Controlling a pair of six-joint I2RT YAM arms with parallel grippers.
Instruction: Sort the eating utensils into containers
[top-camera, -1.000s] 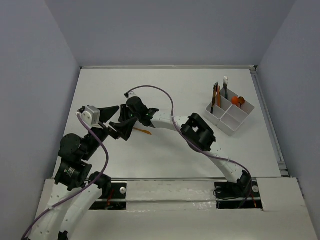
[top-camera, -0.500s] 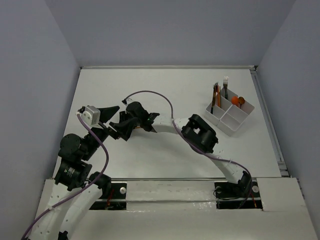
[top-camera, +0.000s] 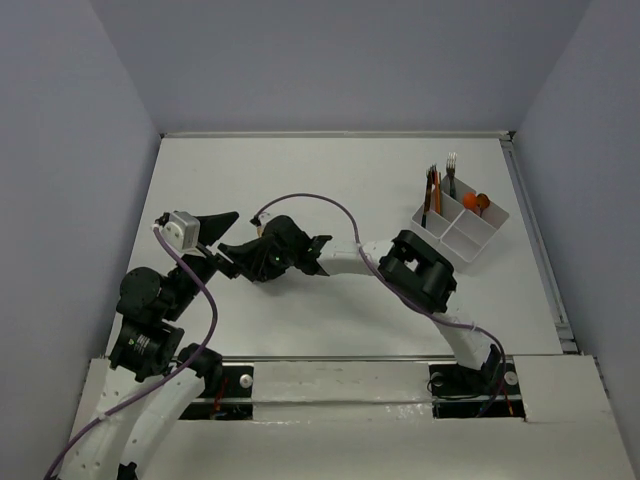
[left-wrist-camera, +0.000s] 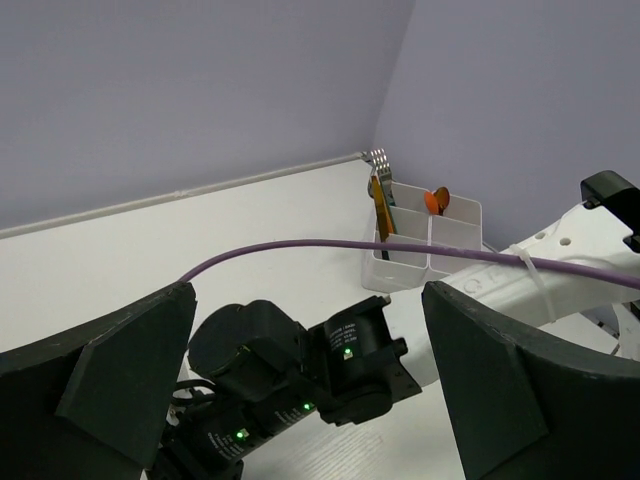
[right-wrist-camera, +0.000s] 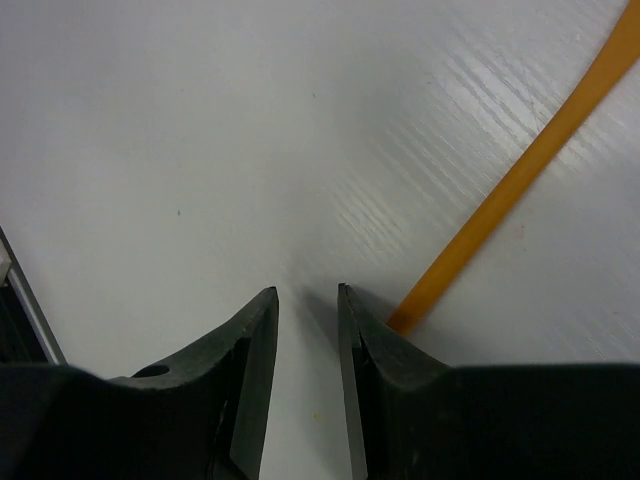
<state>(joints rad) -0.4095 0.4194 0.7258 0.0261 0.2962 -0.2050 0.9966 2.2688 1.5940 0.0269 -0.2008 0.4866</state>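
Observation:
A thin orange stick (right-wrist-camera: 520, 170) lies flat on the white table. In the right wrist view it runs up to the right from beside my right gripper's (right-wrist-camera: 307, 290) right finger, outside the gap. That gripper is low over the table, open by a narrow gap with only bare table between its jaws. From above, the right gripper (top-camera: 248, 262) hides the stick. My left gripper (left-wrist-camera: 308, 290) hovers wide open and holds nothing, facing the right wrist. The white divided container (top-camera: 437, 245) at the back right holds forks (top-camera: 451, 165), brownish utensils (top-camera: 430, 188) and an orange spoon (top-camera: 475, 202).
The two grippers sit very close together left of the table's centre, with the left gripper (top-camera: 222, 242) just beside the right wrist. A purple cable (top-camera: 300, 198) arches over the right arm. Grey walls enclose the table on three sides.
The right arm's wrist has dropped lower and shifted slightly right and nearer, covering the orange stick in the top view. Its jaws narrowed a little. The left arm has stayed put.

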